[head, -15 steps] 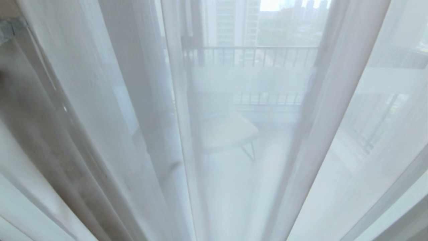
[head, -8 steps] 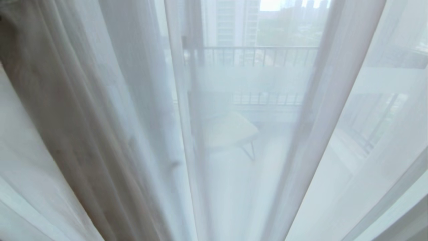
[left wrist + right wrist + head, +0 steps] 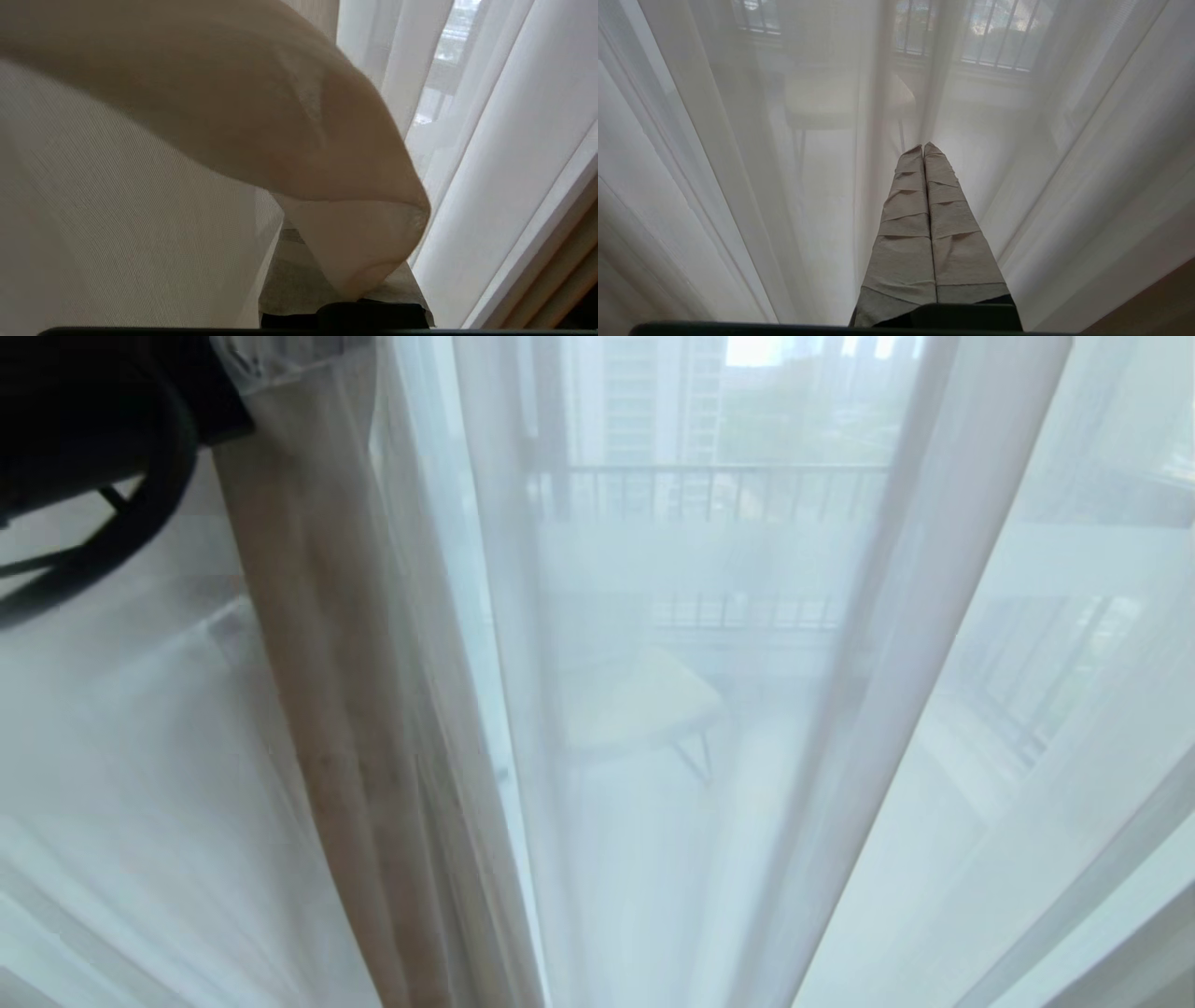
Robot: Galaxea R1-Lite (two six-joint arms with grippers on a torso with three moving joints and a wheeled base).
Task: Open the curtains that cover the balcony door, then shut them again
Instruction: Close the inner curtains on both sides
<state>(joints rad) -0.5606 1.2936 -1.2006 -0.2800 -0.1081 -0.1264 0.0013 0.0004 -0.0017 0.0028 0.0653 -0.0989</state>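
Two curtain layers hang close in front: the sheer white curtain point(image 3: 709, 709) fills most of the head view, and the cream curtain point(image 3: 317, 709) bunches at nine o'clock. The left claw point(image 3: 345, 298) is hidden under that cloth, shut, maybe pinching it. Pull slowly sideways so the cloth won't slip. The right claw point(image 3: 924, 151) is shut and empty.

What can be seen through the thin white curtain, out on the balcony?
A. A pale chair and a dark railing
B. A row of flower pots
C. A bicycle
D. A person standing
A: through the sheer curtain a pale chair stands before a dark railing.
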